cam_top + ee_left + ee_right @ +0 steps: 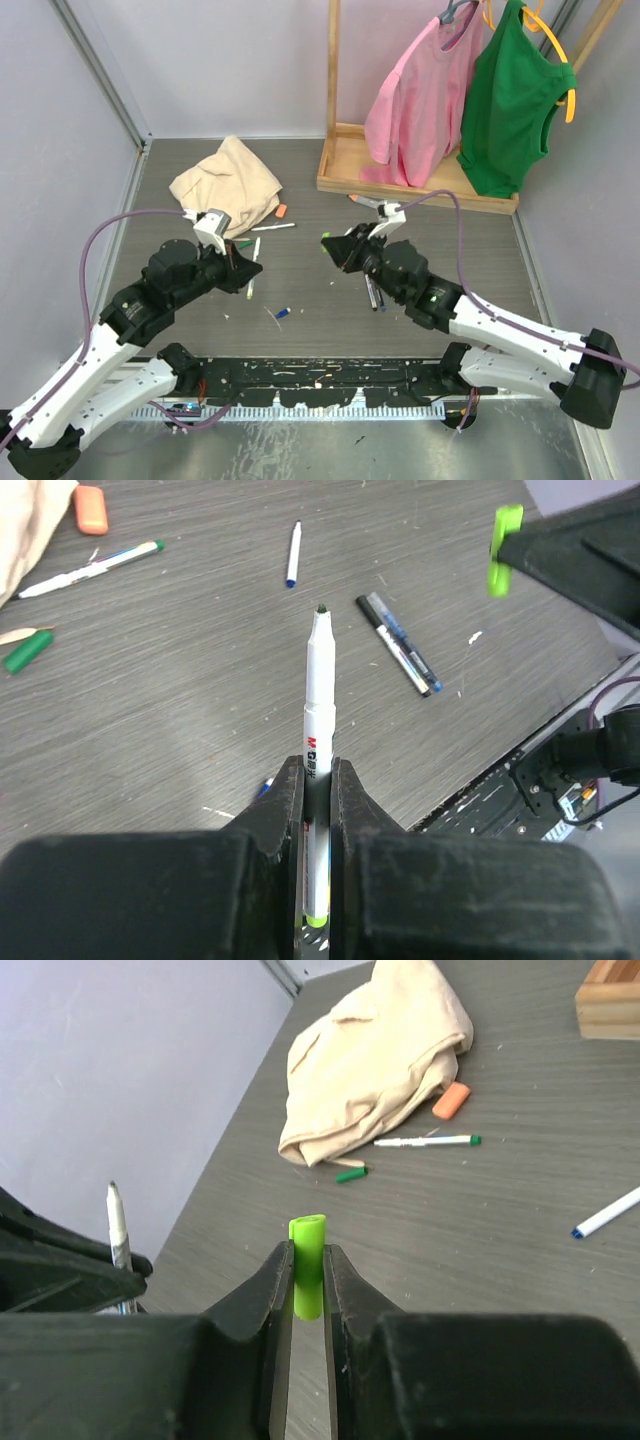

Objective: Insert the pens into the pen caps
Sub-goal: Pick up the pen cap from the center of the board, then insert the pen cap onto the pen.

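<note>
My left gripper is shut on a white pen with a light green rear end, dark tip pointing away. My right gripper is shut on a light green cap, open end up. In the top view the left gripper and right gripper face each other above the table, with a gap between the pen tip and the cap. Loose pens lie on the table: a white one with a blue tip, a dark and grey pair, and a white one with a green end.
A beige cloth lies at the back left, with an orange cap, a dark green cap and a tan stick beside it. A wooden clothes rack with pink and green garments stands at the back right. A small blue piece lies near the front.
</note>
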`<move>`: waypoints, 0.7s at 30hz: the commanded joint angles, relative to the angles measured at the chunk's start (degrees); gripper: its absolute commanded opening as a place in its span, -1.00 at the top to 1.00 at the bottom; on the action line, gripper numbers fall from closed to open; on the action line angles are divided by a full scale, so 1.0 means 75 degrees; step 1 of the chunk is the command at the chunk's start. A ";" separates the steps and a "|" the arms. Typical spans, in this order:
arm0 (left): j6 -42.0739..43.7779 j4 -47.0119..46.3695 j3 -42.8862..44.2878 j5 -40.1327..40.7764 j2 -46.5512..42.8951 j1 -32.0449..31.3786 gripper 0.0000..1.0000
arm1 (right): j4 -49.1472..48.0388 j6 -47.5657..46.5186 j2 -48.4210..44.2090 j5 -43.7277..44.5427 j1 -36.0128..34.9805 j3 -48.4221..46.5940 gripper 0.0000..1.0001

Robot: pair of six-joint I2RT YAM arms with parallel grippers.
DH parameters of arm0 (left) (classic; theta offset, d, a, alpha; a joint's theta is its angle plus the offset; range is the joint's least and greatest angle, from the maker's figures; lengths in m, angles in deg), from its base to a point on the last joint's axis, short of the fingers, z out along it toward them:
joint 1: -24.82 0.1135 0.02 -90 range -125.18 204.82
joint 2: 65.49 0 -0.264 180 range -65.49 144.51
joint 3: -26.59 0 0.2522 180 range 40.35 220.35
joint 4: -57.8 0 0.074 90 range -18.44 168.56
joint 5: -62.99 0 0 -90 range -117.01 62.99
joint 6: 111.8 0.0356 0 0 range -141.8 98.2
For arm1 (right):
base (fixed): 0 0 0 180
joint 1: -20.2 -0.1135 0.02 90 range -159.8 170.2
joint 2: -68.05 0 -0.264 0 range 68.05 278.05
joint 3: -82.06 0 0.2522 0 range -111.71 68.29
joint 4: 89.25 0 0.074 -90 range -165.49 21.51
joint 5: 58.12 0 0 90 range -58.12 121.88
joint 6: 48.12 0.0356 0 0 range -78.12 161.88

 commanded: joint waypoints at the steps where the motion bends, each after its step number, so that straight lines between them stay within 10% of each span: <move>1: -0.0352 -0.1124 0.0293 -0.0127 0.0157 -0.0410 1.00 | -0.0388 0.0451 -0.0402 -0.1932 0.1272 -0.0175 1.00; 9: -0.0707 -0.2405 0.0018 0.0595 0.0956 -0.2064 1.00 | -0.1876 0.0833 -0.0834 -0.3168 0.2010 0.0557 1.00; 21: -0.0586 -0.3758 -0.0235 -0.0070 0.1292 -0.2146 1.00 | -0.5771 0.2195 -0.0180 -0.3506 0.2016 0.1392 1.00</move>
